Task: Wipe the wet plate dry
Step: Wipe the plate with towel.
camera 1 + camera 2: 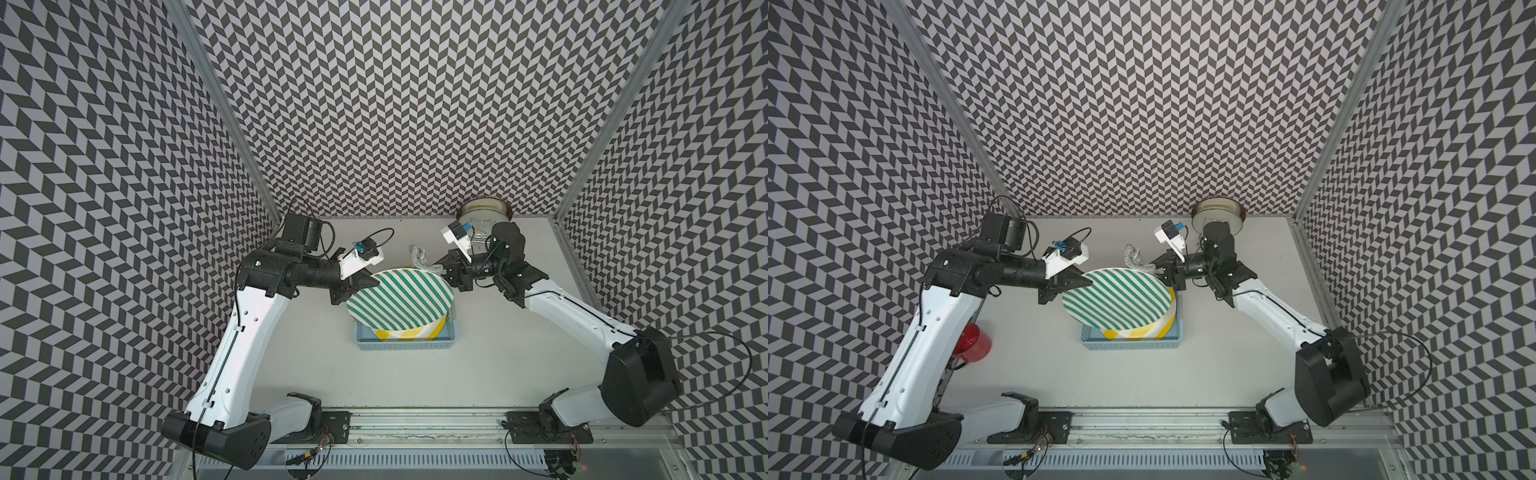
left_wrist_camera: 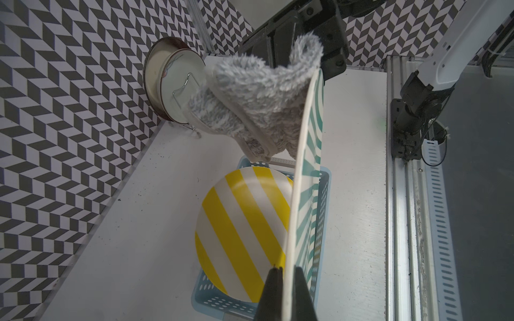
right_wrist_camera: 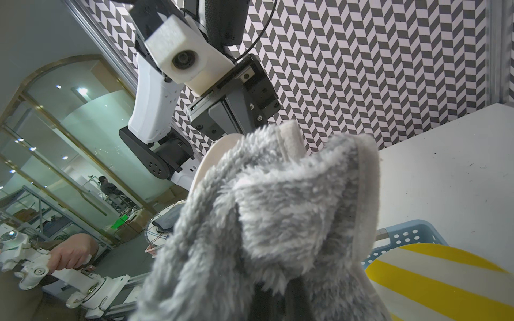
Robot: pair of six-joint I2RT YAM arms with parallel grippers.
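Left wrist view, entries by item.

01: left gripper [image 2: 285, 271]. Lower centre of frame, jaws closed tight on the rim of the green-striped plate [image 2: 308, 166], pinching both faces.

02: green-striped plate. Held up off the table [image 1: 415, 374], tilted, above the blue basket [image 2: 211, 300]. Seen edge-on here, its rim runs from lower centre to upper centre. In both top views the striped face looks up toward the camera at frame centre.

03: grey fleece cloth [image 2: 250, 102]. Upper centre, bunched, touching the plate's far rim on the plain side, away from the stripes.

04: right gripper [image 1: 440, 265]. Right of centre in a top view, closed on the cloth, its tips buried in the pile.

05: yellow-striped plate [image 2: 242, 230]. Lying in the basket beneath the held plate, apart from it.

06: rack with a white dish [image 1: 484, 212]. Upper right of the table, clear of both arms.

Governing relation: the grippers face each other across the plate, with the left hold and the cloth at opposite ends of one diameter. Judged: a wiping stroke would run along that diameter toward the left gripper, and only the right arm is placed to make it.
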